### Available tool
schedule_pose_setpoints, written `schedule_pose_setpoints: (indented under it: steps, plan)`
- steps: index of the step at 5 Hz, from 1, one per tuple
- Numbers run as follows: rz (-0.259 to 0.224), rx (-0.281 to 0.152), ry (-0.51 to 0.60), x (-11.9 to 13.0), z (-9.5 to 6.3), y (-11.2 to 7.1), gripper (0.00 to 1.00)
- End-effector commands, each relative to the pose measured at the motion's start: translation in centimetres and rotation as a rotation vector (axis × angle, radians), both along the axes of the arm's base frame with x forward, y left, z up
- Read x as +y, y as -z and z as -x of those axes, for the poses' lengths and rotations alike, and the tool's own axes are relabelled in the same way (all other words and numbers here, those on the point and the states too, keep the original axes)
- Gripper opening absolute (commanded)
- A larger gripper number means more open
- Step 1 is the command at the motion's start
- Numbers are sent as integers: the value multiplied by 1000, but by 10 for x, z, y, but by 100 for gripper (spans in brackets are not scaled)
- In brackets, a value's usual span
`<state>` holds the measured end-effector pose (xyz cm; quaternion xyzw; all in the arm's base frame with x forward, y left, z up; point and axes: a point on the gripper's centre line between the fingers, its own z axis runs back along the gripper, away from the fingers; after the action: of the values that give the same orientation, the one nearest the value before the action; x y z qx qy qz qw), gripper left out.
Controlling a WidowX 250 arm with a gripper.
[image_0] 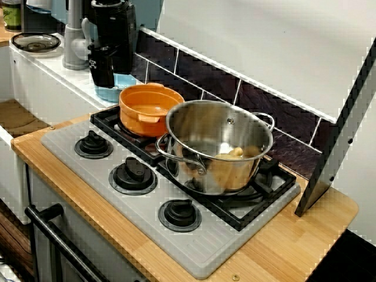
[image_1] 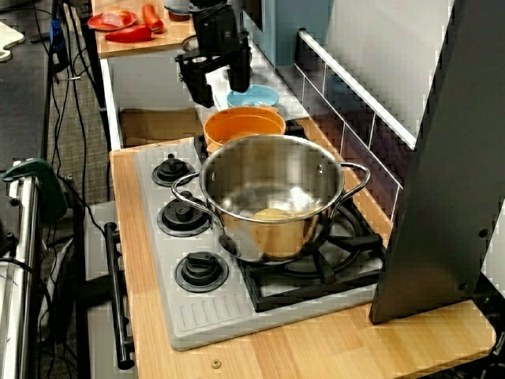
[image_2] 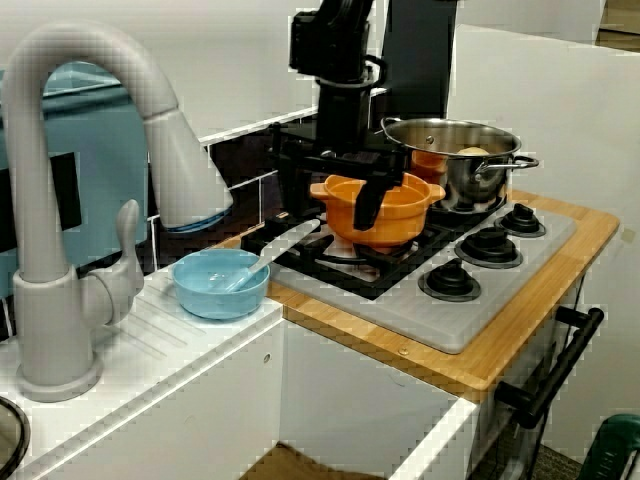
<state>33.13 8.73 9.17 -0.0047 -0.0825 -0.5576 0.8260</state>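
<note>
Just now the gripper (image_1: 220,87) hovers empty, jaws spread, near the blue bowl (image_1: 252,96), which sits just beyond the orange pot (image_1: 245,126) at the stove's (image_1: 197,316) far end, so an off-centre descent could clip the pot's rim or tip the bowl.

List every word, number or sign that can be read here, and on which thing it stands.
None can be read.
The dark container in the far corner may carry a label, too blurred to read.
The stove knobs, steel pot and orange pot show no marks.
</note>
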Motion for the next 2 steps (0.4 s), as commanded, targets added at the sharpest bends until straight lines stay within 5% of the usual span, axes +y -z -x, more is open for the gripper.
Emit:
schedule_pose_setpoints:
  steps: [1, 2]
  plan:
    - [15, -41, 12, 13, -10, -14, 100]
    - [16, -36, 5, 15, -13, -10, 100]
